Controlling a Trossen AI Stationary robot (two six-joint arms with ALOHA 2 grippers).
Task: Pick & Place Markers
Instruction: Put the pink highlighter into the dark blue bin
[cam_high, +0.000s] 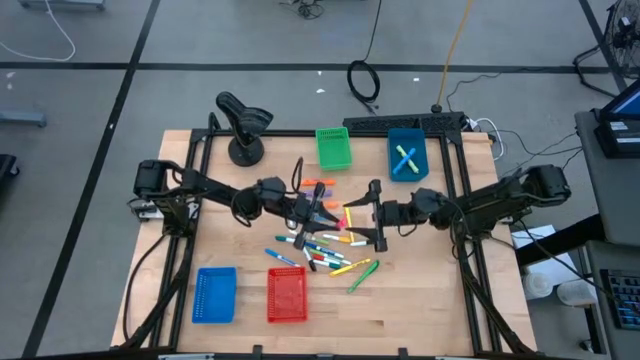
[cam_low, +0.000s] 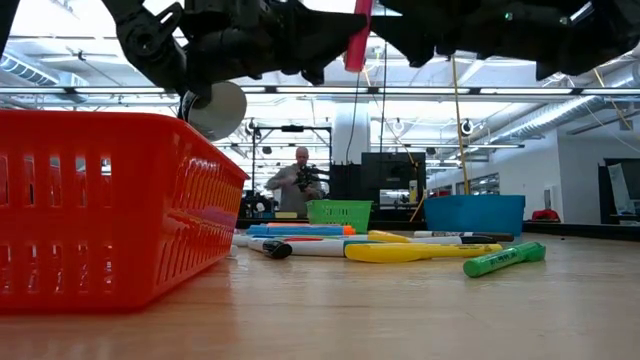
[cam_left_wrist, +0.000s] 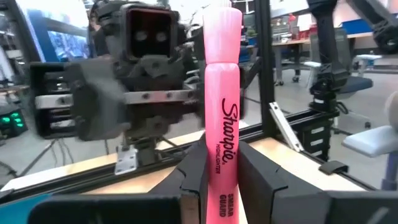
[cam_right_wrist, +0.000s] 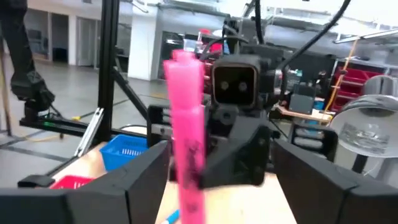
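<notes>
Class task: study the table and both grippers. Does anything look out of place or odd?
Yes. A pink highlighter marker stands upright in mid-air, clamped in the left gripper, while the right gripper faces it with open fingers on either side. Most other markers lie scattered between the mesh baskets, but two are inside the back blue one.

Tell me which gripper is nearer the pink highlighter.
Left. The left gripper is clamped on the pink highlighter, holding it upright above the table; the right gripper faces it with fingers spread either side, not gripping.
</notes>
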